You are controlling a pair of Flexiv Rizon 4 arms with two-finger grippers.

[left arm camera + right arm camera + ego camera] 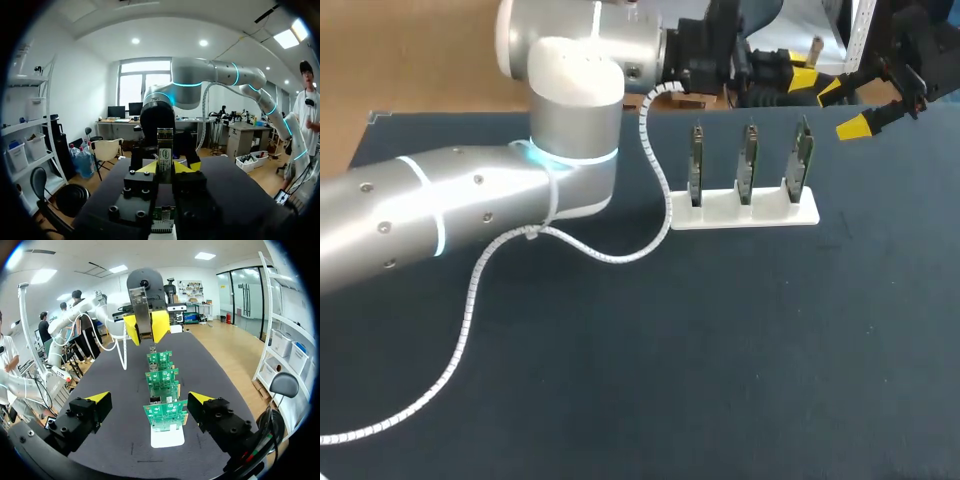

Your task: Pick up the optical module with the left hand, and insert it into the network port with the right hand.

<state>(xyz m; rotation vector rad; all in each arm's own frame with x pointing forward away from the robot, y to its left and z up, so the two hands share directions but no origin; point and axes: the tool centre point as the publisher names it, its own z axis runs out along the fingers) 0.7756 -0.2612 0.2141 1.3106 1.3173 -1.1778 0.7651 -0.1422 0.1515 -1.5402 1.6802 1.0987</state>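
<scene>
Head view: white rack (745,215) right of middle on the dark table (720,380), three green circuit boards (748,160) upright in it, in a left-to-right row. Left arm (470,210) in from the left, bent at the elbow toward the far edge, with the left gripper (815,83) raised beyond the rack and pointing right. No telling from up here what sits between its yellow tips.

Left wrist view: optical module (165,150) upright between those tips, pinched from both sides, label facing the camera, a board's edge just under the gripper.

Right wrist view: right gripper (149,398) level with the near end of the row, fingers (97,399) spread wide on either side of the nearest board and touching nothing. Left gripper with the module high ahead, over the far end of the row. Small metal cage on the nearest board, possibly the network port (156,401). Seen from the head view, far right corner for this gripper, facing the left one.
</scene>
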